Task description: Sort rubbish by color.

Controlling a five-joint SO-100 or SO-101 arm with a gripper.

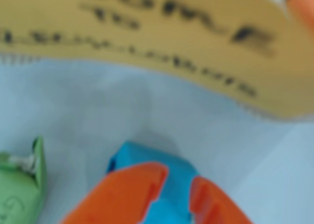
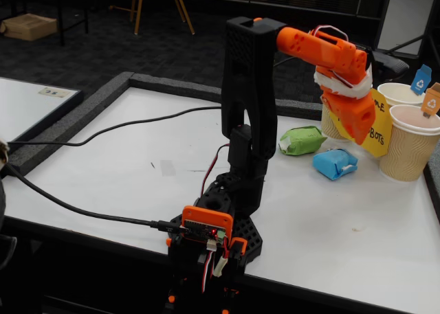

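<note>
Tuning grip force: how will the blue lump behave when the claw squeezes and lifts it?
The blue lump looks like crumpled paper, so it probably gives and dents under the claw. It seems light for its size. Its blocky, creased sides suggest that it won't roll, though smooth wrapping might slip.

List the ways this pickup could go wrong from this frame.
1. The gripper hangs above the blue lump with jaws apart, and in the wrist view the lump looks off-centre between them, so a closing jaw may push it aside rather than clamp it.
2. The green lump lies close by; a descent could nudge it.
3. The yellow sign and paper cups stand just behind, so an overshoot might knock them.
</note>
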